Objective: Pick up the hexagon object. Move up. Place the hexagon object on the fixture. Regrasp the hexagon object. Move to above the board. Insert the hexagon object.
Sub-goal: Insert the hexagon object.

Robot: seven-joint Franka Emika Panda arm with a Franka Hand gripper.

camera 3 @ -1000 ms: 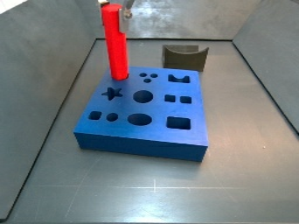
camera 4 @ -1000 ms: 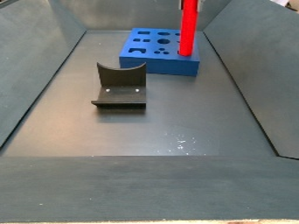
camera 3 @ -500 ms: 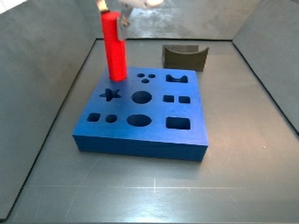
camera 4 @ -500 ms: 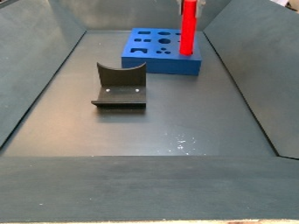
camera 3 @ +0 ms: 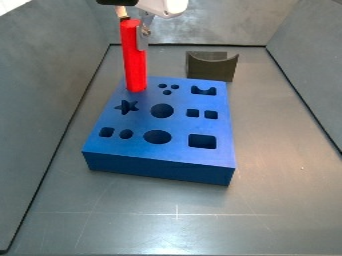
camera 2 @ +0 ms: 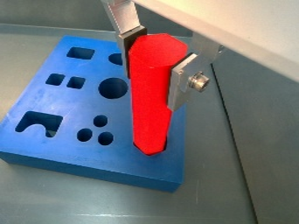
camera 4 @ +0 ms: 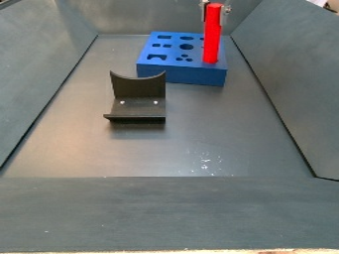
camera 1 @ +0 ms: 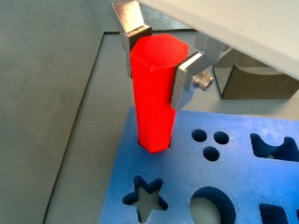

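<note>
So the blue board [camera 3: 163,130] sits on the grey table [camera 3: 174,215], full of cut-outs: a star [camera 3: 127,106], circles, squares and so on. In a side view the red peg [camera 3: 134,55] stands upright at the board's far-left corner, about 11 o'clock from the board's middle, right behind the star hole. Its bottom end is down at the board's top face, in or at a hole near that edge; how deep it goes can't be told. The gripper [camera 3: 131,16] is at the very top of the frame, over the peg's upper end.

In both wrist views the gripper [camera 1: 156,54] has its flat silver fingers [camera 1: 188,73] on either side of the peg's [camera 1: 155,94] top, one plate on each flat. They look pressed against it, so the gripper is clamped on the peg. The peg's [camera 2: 152,94] lower end meets the board [camera 2: 70,109] close to its edge.

The dark fixture [camera 3: 211,65] is on the table behind the board, around 1 o'clock from it, well apart from the peg. In a side view the fixture [camera 4: 135,97] sits nearer the camera, the board [camera 4: 179,58] behind it, with the peg [camera 4: 212,33] at the board's right side.
</note>
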